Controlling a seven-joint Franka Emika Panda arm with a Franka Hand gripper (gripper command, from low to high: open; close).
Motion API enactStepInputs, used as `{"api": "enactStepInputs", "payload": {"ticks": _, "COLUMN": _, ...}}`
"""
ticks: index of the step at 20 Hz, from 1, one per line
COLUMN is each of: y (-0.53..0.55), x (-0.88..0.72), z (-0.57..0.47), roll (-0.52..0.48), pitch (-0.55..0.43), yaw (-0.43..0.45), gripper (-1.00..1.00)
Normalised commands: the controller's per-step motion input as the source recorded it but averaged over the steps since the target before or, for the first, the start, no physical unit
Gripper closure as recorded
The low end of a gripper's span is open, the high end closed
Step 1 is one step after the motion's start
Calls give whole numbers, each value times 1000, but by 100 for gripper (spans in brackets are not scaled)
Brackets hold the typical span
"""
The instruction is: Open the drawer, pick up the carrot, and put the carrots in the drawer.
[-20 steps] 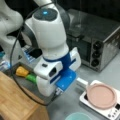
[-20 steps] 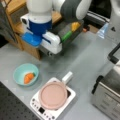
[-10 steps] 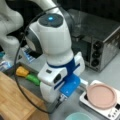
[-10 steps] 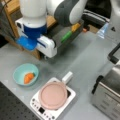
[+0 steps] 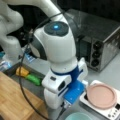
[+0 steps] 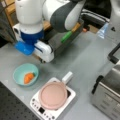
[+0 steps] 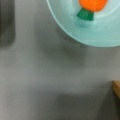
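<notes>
Small orange toy carrot (image 6: 29,77) lies in round teal bowl (image 6: 17,71), just below the gripper (image 6: 46,58); fingers open; dark grey drawer (image 6: 65,35) open.

carrot (image 6: 29,77) in bowl (image 6: 18,71), bowl left of induction cooker, pan (image 6: 53,95) on induction cooker, drawer (image 6: 58,43) behind bowl

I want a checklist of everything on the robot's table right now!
Surface: grey table.
Job's things: drawer open, with a green item and a yellow item inside; carrot lying in a teal bowl.
Clutter: pink pan on a white induction cooker; toaster oven.
Tool: fingers open; arm above the table near the bowl.
Cables: black cable along the arm.
Surroundings: wooden top.
</notes>
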Motion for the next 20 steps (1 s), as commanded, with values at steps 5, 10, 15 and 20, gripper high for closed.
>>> {"api": "enactStepInputs", "payload": {"ticks": 5, "y": -310, "x": 403, "z": 15, "roll": 204, "pitch": 192, "yaw": 15, "gripper": -100}}
{"api": "enactStepInputs", "payload": {"ticks": 10, "y": -299, "x": 374, "z": 92, "roll": 190, "pitch": 177, "yaw": 21, "gripper": -100}}
{"api": "enactStepInputs", "payload": {"ticks": 15, "y": -249, "x": 391, "z": 51, "roll": 182, "pitch": 162, "yaw": 23, "gripper": -100}}
{"api": "enactStepInputs", "payload": {"ticks": 20, "y": -201, "x": 434, "z": -27, "roll": 170, "pitch": 129, "yaw": 22, "gripper": -100}}
